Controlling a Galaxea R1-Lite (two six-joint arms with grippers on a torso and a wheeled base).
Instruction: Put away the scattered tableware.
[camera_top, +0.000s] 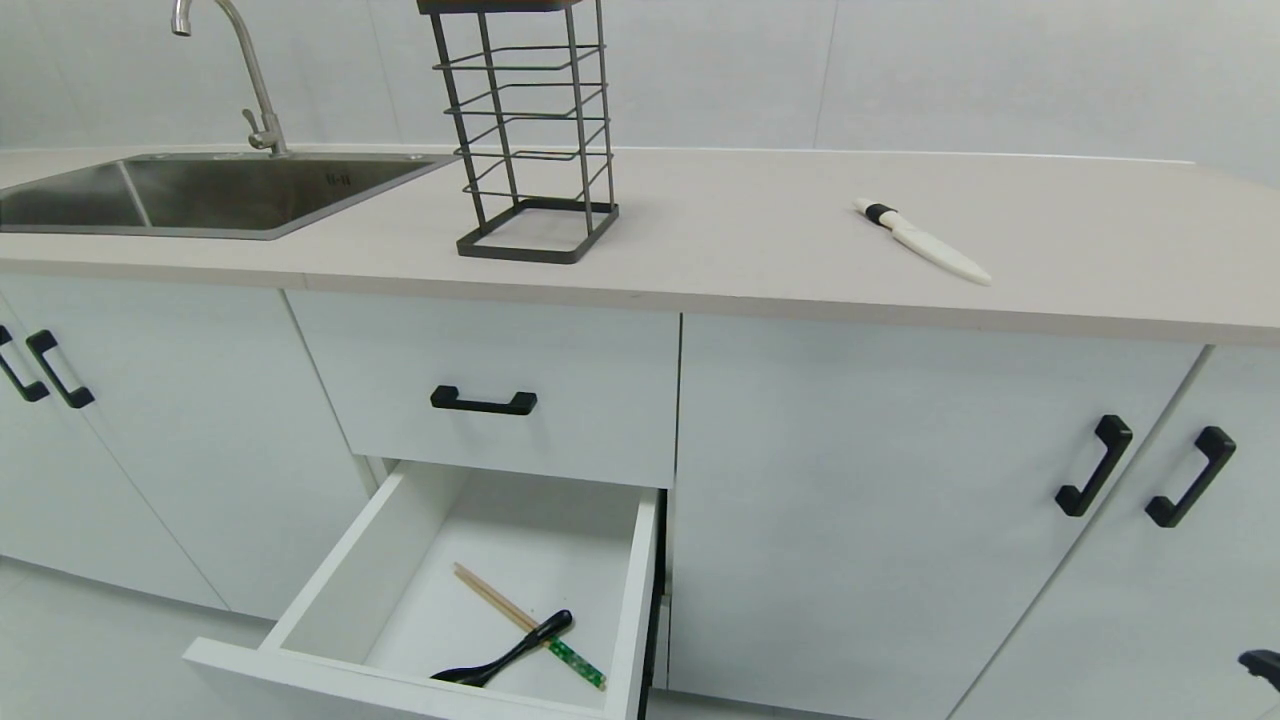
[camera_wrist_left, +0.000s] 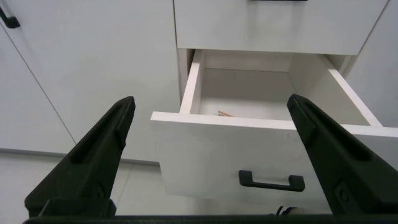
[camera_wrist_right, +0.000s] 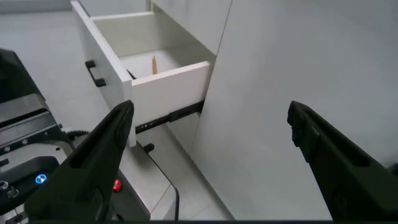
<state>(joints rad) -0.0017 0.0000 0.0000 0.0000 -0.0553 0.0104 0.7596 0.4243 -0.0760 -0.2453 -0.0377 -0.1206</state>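
Note:
A white knife with a black band lies on the counter at the right. Below the counter, the lower drawer stands pulled out. Inside it lie wooden chopsticks and a black spoon near the front. My left gripper is open, low in front of the drawer front, with nothing between its fingers. A chopstick tip shows over the drawer's edge. My right gripper is open too, off to the drawer's side near a cabinet door, holding nothing.
A black wire rack stands on the counter beside the sink and faucet. A closed drawer with a black handle sits above the open one. Cabinet doors with black handles flank both sides.

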